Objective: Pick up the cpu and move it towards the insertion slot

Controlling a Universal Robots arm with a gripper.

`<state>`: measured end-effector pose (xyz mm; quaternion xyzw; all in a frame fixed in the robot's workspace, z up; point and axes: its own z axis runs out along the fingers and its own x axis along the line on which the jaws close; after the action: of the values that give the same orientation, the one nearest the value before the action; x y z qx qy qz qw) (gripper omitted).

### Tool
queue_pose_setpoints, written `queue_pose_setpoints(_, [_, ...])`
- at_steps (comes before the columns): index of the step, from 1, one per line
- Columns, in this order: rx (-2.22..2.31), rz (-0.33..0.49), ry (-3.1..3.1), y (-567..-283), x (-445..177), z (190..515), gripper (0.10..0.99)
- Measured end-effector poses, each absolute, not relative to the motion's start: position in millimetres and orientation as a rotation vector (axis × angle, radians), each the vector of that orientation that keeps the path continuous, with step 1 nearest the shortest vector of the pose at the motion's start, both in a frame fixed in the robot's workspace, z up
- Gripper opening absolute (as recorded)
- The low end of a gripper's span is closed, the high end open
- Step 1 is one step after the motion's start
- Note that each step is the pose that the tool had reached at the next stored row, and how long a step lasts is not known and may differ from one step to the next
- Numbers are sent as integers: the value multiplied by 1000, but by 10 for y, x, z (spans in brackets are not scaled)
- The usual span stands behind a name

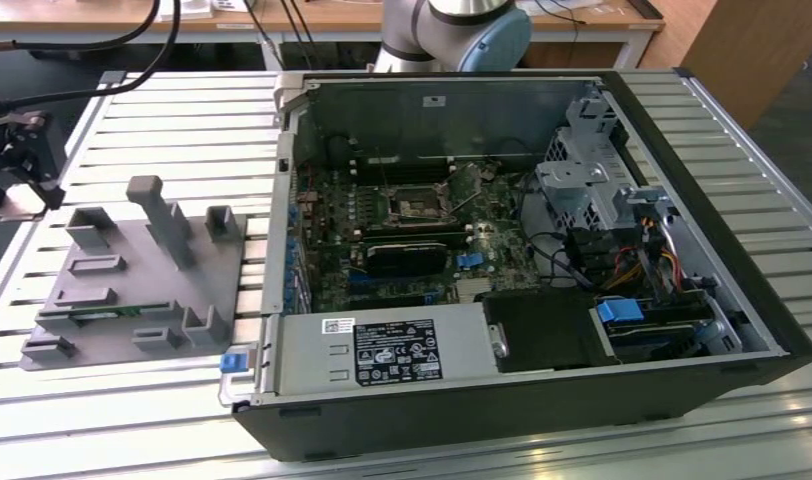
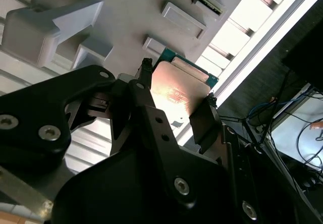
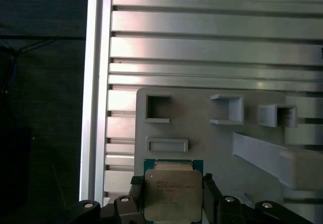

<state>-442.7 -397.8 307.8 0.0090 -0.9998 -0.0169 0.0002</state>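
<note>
Starting at the exterior view's left: the gripper [image 1: 22, 190] hangs over the slatted metal table [image 1: 153, 110], right by the outer edge of the grey fixture [image 1: 126, 290]. In both wrist views the cpu [image 3: 173, 188] [image 2: 176, 90] sits squarely between the black fingers [image 3: 135, 200], which are pressed against two opposite edges, so the claw is clamped on the chip. Its silvery top faces the first wrist view's camera, with a green border peeking out. The grey fixture's edge lies just behind it.

The fixture itself has upright posts plus a bunch of rectangular pockets [image 3: 157, 108]. One long slot near its front has a green-edged strip [image 1: 113, 312] lying in it.

Further right is the open computer case [image 1: 726, 180], lying on its side. Inside, on the motherboard, is the insertion slot [image 1: 416, 205], well apart from the chip. A long black card [image 1: 406, 258] sits just in front of it, then the power supply [image 1: 379, 352] at the front wall. A metal drive cage [image 1: 586, 190] and a blue-tabbed drive [image 1: 624, 312] are toward the right.
</note>
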Motion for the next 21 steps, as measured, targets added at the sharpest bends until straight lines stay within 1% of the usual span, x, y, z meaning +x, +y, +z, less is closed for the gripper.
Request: queue_pose_setpoints(21, [28,-53,-3141,-3974,-4427,3192,545])
